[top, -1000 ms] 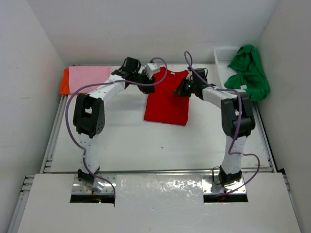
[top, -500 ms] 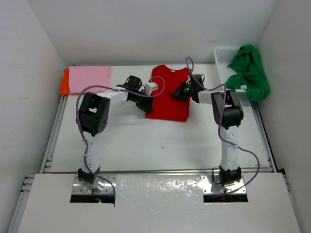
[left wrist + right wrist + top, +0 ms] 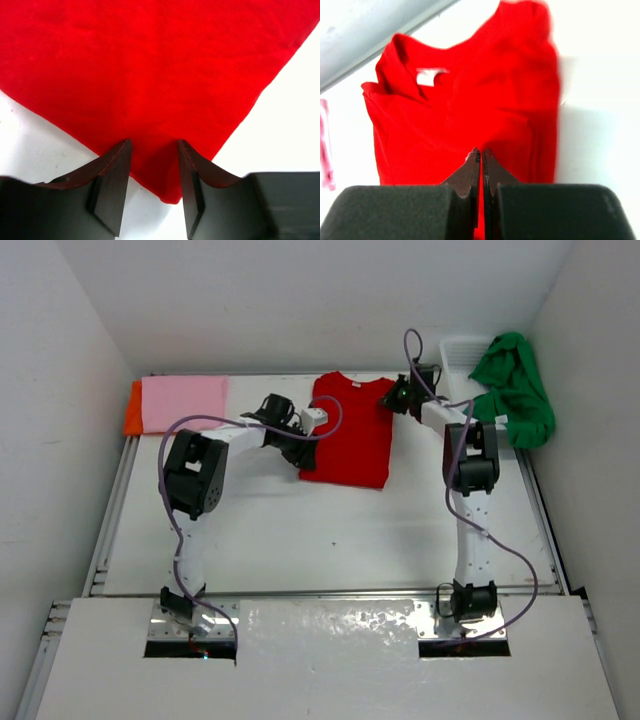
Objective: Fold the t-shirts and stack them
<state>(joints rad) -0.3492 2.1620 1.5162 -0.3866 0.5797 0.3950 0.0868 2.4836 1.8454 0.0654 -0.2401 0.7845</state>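
While flat and narrow, red t-shirt (image 3: 350, 440); left pincer (image 3: 153, 146), jaws apart, astride its corner, right pincer (image 3: 481, 153) closed.

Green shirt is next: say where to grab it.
Probably a bunched fold of the green shirt, from above: it lies crumpled over the basket rim, with no flat edge showing, so a raised fold suits a pinch.

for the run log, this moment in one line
red t-shirt: part folded | left gripper: open, straddling its near corner | right gripper: shut, at its far-right edge | green t-shirt: draped on white basket
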